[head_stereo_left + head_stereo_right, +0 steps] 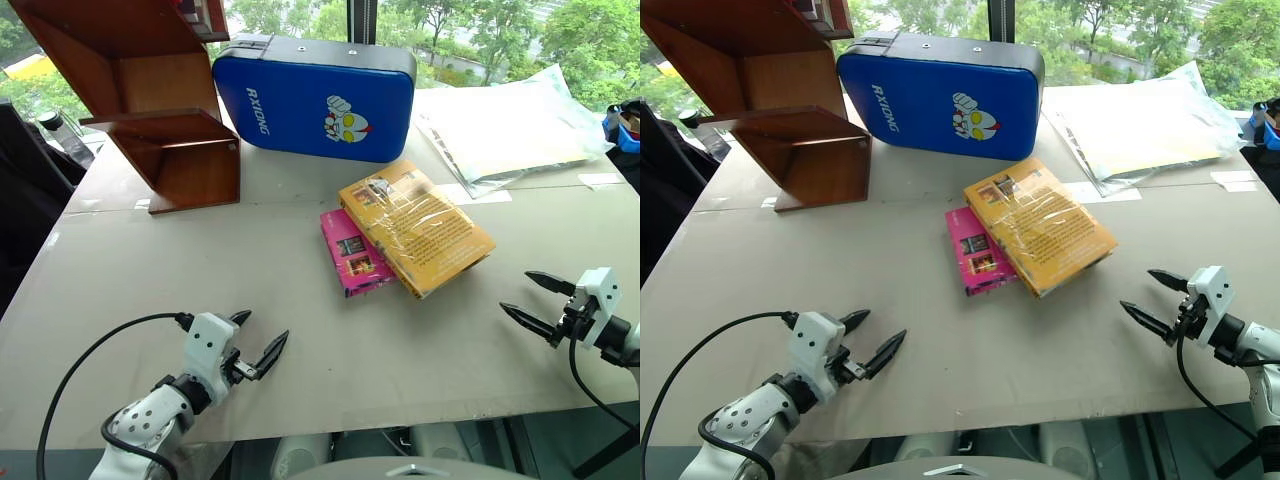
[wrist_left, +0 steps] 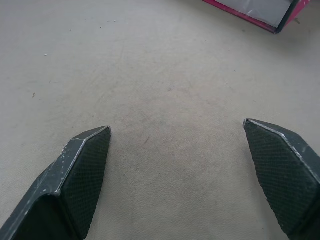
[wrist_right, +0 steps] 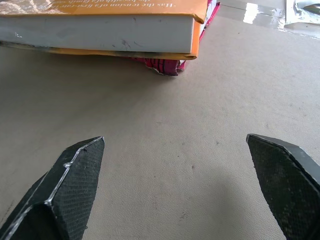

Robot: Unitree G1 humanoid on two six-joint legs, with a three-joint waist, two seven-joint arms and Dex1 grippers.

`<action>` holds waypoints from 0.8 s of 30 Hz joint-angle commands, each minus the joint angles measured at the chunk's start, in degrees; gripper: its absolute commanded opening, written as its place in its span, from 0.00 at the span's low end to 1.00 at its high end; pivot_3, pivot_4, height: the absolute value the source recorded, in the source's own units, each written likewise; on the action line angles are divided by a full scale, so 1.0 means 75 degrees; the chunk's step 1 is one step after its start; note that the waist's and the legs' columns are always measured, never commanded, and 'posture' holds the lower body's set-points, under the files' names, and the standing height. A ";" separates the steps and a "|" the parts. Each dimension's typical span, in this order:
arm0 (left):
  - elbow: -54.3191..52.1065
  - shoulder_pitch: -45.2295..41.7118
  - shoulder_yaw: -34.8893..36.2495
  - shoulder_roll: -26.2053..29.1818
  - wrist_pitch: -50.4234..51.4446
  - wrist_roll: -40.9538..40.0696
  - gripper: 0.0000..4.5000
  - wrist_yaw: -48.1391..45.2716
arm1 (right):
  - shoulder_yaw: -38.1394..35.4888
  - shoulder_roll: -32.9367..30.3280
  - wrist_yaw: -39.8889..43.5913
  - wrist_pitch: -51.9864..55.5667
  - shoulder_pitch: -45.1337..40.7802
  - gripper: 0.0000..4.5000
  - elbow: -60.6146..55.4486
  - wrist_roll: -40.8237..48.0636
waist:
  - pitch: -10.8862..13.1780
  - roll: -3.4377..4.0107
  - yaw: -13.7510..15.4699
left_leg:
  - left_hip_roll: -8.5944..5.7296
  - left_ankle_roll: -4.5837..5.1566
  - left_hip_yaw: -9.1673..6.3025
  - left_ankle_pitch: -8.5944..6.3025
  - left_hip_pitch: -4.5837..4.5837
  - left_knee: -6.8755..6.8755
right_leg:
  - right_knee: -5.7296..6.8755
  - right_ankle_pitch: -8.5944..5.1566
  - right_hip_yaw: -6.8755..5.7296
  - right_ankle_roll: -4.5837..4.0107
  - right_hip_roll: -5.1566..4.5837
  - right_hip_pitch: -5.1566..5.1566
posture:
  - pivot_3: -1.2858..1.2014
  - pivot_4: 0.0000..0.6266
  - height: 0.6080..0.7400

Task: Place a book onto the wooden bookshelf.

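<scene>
Lying partly atop a pink book [image 1: 352, 255] mid-counter [image 1: 150, 290], the wrapped yellow-orange book [image 1: 418, 228] awaits pickup as the left gripper [image 1: 262, 341] and right gripper [image 1: 537, 302] hover released, empty; next comes grasping it for the wooden bookshelf [image 1: 160, 110] at the far left.

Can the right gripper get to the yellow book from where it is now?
Probably yes. The right gripper is open and faces the book; only bare table lies between them. The book lies partly on the pink book, so one edge is raised.
</scene>
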 commanded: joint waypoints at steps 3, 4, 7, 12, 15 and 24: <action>0.0582 -0.0200 0.0042 0.0077 -0.0045 -0.0012 0.97 -0.0177 | -0.0105 -0.0190 0.0053 -0.0048 -0.0101 1.00 -0.0024 -0.0046 | -0.0003 0.0005 0.0009 | -0.0001 0.0000 0.0001 0.0000 0.0001 0.0001 | 0.0000 0.0000 0.0000 0.0000 0.0002 0.0000 | 0.52 0.24 1.00; 0.0680 -0.0245 0.0027 0.0080 -0.0080 -0.0019 0.97 -0.0229 | -0.0100 -0.0213 0.0042 -0.0005 -0.0124 1.00 -0.0004 -0.0062 | -0.0004 0.0006 0.0021 | -0.0001 0.0000 0.0001 0.0000 0.0003 0.0003 | 0.0006 0.0000 0.0000 0.0000 0.0004 0.0000 | 0.52 0.24 1.00; 0.0935 -0.0356 -0.0073 0.0179 -0.0236 0.0095 0.97 -0.0434 | -0.0065 -0.0253 0.0043 -0.0007 -0.0208 1.00 0.0052 -0.0139 | -0.0006 0.0010 0.0056 | -0.0002 0.0000 0.0002 0.0001 0.0008 0.0010 | 0.0021 0.0001 0.0001 -0.0001 0.0003 0.0001 | 0.52 0.24 1.00; 0.1228 -0.0597 -0.0020 0.0255 -0.0357 0.0055 0.97 -0.0590 | -0.0043 -0.0238 -0.0004 -0.0045 -0.0235 1.00 0.0140 -0.0246 | -0.0015 0.0024 0.0148 | -0.0003 0.0000 0.0000 0.0001 0.0018 0.0019 | 0.0047 0.0000 0.0001 -0.0002 0.0005 0.0001 | 0.52 0.24 1.00; 0.1322 -0.0677 -0.0038 0.0258 -0.0407 0.0081 0.97 -0.0631 | -0.0021 -0.0226 -0.0061 -0.0025 -0.0266 1.00 0.0162 -0.0314 | -0.0023 0.0038 0.0155 | -0.0003 0.0001 0.0000 0.0002 0.0017 0.0022 | 0.0053 0.0000 0.0000 -0.0002 0.0005 0.0001 | 0.52 0.24 1.00; 0.1438 -0.0746 -0.0140 0.0218 -0.0495 0.0155 0.97 -0.0623 | 0.0058 -0.0253 -0.0074 -0.0110 -0.0363 1.00 0.0387 -0.0498 | -0.0030 0.0050 0.0155 | -0.0003 0.0001 0.0001 0.0002 0.0020 0.0027 | 0.0063 0.0000 0.0000 -0.0002 0.0005 0.0001 | 0.52 0.24 1.00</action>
